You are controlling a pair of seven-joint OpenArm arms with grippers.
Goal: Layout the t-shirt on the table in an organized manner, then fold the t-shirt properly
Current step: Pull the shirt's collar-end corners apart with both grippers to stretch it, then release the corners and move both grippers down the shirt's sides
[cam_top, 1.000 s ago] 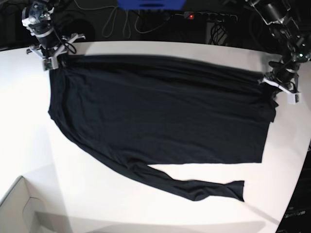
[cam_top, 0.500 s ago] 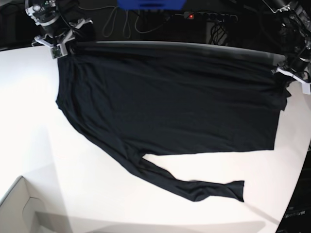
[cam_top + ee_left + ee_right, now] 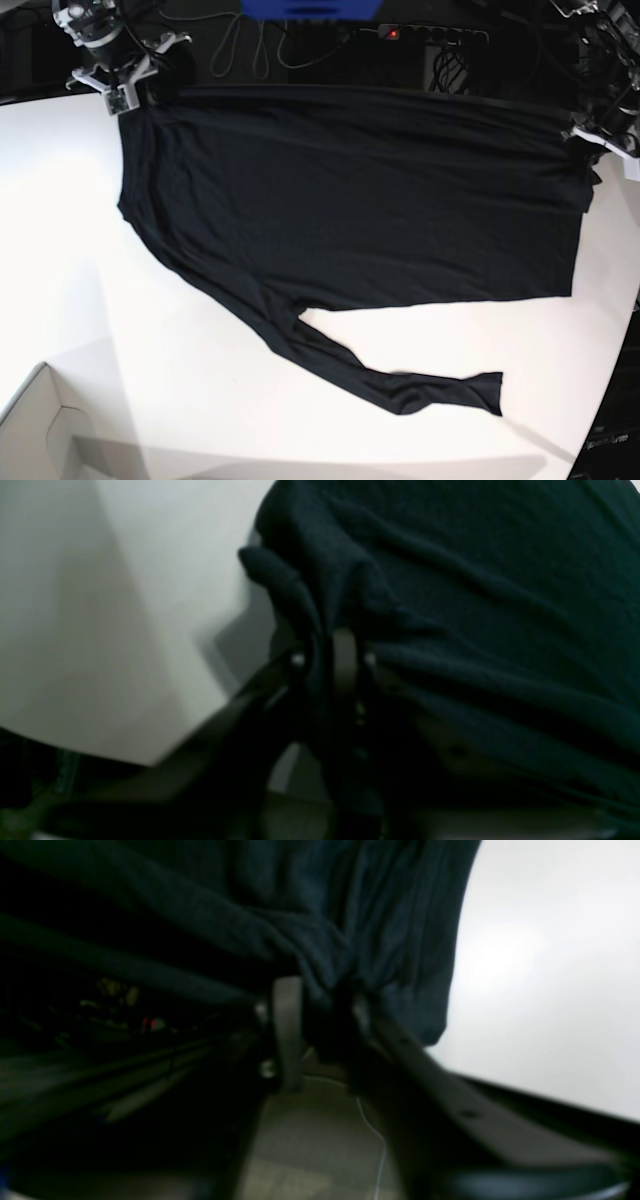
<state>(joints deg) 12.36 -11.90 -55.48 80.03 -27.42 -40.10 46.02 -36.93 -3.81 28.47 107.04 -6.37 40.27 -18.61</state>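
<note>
The black t-shirt (image 3: 350,200) lies spread flat on the white table (image 3: 80,300), its top edge stretched straight along the far side. One long sleeve (image 3: 400,385) trails toward the front. My right gripper (image 3: 128,88) is at the shirt's far left corner. In the right wrist view its jaws (image 3: 322,995) stand apart with bunched fabric (image 3: 325,905) lying between them. At the shirt's far right corner is my left gripper (image 3: 600,135). The left wrist view shows its fingers (image 3: 327,645) close together with a fold of cloth (image 3: 475,580) pinched between them.
A pale cardboard box corner (image 3: 35,430) sits at the front left. Behind the table's far edge are a power strip (image 3: 430,35) with a red light, loose cables (image 3: 240,45) and a blue object (image 3: 310,8). The table's curved edge runs close by on the right (image 3: 615,330).
Both grippers have dragged the shirt's top edge toward the table's far side. The body has shifted back and right and lies flatter. The sleeve end has stayed in place.
</note>
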